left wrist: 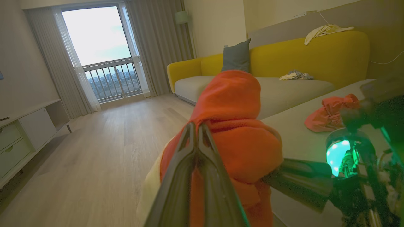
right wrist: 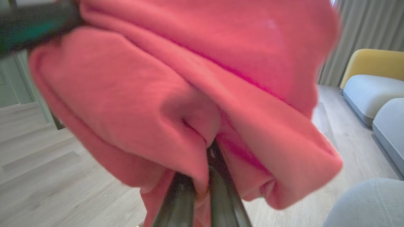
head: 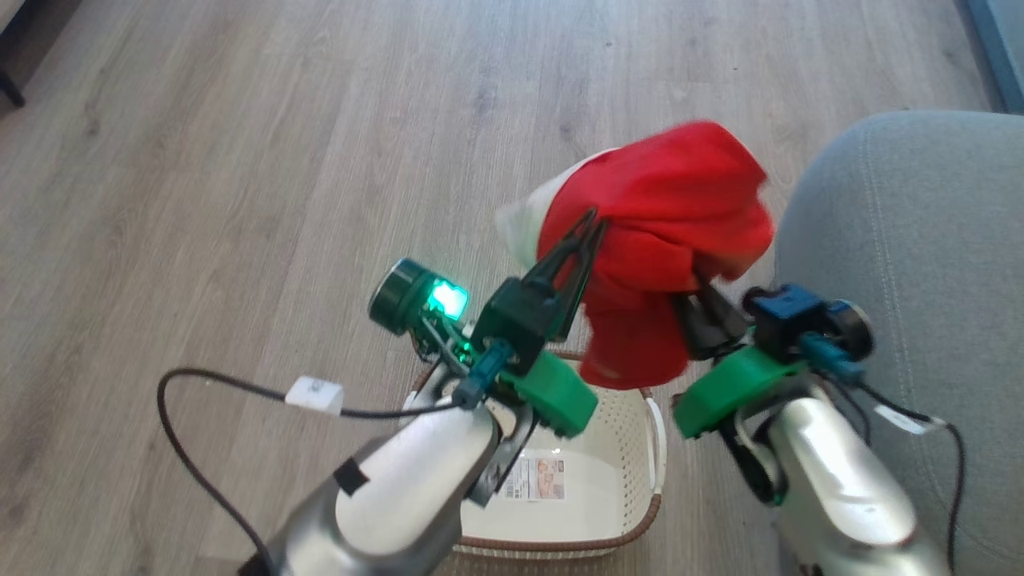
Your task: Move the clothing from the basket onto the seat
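Note:
A bright red piece of the clothing (head: 672, 208) with white trim hangs in the air above the basket (head: 650, 448), held up from both sides. My left gripper (head: 592, 222) is shut on its left fold, and red cloth shows between the closed fingers (left wrist: 184, 164) in the left wrist view. My right gripper (head: 698, 292) is shut on the lower right of the same garment (right wrist: 189, 78), its fingertips buried in the cloth (right wrist: 208, 149). A second red garment (left wrist: 328, 113) lies crumpled on the grey seat (head: 904, 240). The basket's floor shows a paper label (head: 538, 478).
Pale wood floor (head: 240, 160) spreads to the left and beyond the basket. The left wrist view shows a yellow sofa (left wrist: 315, 53) with a grey cushion (left wrist: 236, 56) and loose cloths, a white cabinet (left wrist: 28, 129) on the left, and a balcony window (left wrist: 98, 41).

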### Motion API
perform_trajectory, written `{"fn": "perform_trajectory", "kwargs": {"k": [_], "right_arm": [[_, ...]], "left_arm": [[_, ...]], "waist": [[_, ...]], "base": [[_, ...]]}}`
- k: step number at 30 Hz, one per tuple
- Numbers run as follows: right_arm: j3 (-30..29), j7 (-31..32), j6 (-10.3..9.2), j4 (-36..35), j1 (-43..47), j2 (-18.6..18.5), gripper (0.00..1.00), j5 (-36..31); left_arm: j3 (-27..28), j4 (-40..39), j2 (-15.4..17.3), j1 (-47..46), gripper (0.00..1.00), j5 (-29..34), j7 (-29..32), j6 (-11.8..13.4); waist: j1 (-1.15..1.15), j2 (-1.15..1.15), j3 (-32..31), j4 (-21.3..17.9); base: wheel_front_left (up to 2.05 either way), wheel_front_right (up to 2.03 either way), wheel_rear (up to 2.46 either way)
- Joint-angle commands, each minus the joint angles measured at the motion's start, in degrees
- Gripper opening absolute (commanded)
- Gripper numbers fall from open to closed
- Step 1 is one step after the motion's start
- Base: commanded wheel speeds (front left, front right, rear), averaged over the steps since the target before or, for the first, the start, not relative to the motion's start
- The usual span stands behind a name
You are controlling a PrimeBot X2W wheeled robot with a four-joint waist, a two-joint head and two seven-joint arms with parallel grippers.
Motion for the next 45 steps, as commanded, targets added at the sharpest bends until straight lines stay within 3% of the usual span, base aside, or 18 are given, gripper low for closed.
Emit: {"fn": "perform_trajectory", "kwargs": {"k": [1, 10, 21, 23, 24, 25, 32, 45], "right_arm": [[-0.6, -0.2, -0.01, -3.6, -0.8, 0.5, 0.00, 0.3], [-5.0, -0.2, -0.01, -13.5, 1.0, 1.0, 0.00, 2.5], [-5.7, -0.2, -0.01, -18.7, 3.2, 1.6, 0.00, 9.4], [-5.8, -0.2, -0.01, -19.4, 3.4, 1.6, 0.00, 10.9], [-5.9, -0.2, -0.01, -19.6, 3.4, 1.7, 0.00, 11.6], [-6.0, -0.2, -0.01, -19.8, 3.3, 1.7, 0.00, 12.0], [-7.2, -0.2, -0.01, -20.7, 2.7, 1.2, 0.00, 13.2], [-11.5, -0.2, -0.01, -22.3, 3.1, -3.5, 0.00, 12.1]], "left_arm": [[2.2, -1.9, 0.6, -0.4, 0.00, 0.6, -0.5, -0.5], [1.4, -3.9, 0.7, 3.6, 0.00, 2.6, -0.5, -6.4], [3.1, -5.8, 0.3, 7.4, 0.00, 3.9, -0.5, -9.9], [3.5, -5.9, 0.3, 7.7, 0.45, 4.3, -0.5, -10.2], [3.8, -6.1, 0.3, 7.9, 0.86, 4.4, -0.5, -10.3], [4.0, -6.2, 0.3, 8.0, 1.00, 4.5, -0.5, -10.4], [5.4, -6.4, 0.3, 8.5, 1.00, 4.1, -0.5, -10.4], [8.5, -4.5, 0.2, 10.9, 1.00, 8.1, -0.5, -10.6]], "waist": [[0.00, 0.00, 0.0, -0.2], [0.00, 0.00, -0.1, -0.5], [0.00, 0.00, 0.1, 0.1], [0.00, 0.00, 0.3, 0.2], [0.00, 0.00, 0.5, 0.3], [0.00, 0.00, 0.7, 0.3], [0.00, 0.00, 1.2, 0.3], [0.00, 0.00, 0.6, 0.0]], "base": [[0.00, 0.00, 0.00], [0.00, 0.00, 0.00], [0.00, 0.00, 0.00], [0.00, 0.00, 0.00], [0.00, 0.00, 0.00], [0.00, 0.00, 0.00], [0.00, 0.00, 0.00], [0.00, 0.00, 0.00]]}}
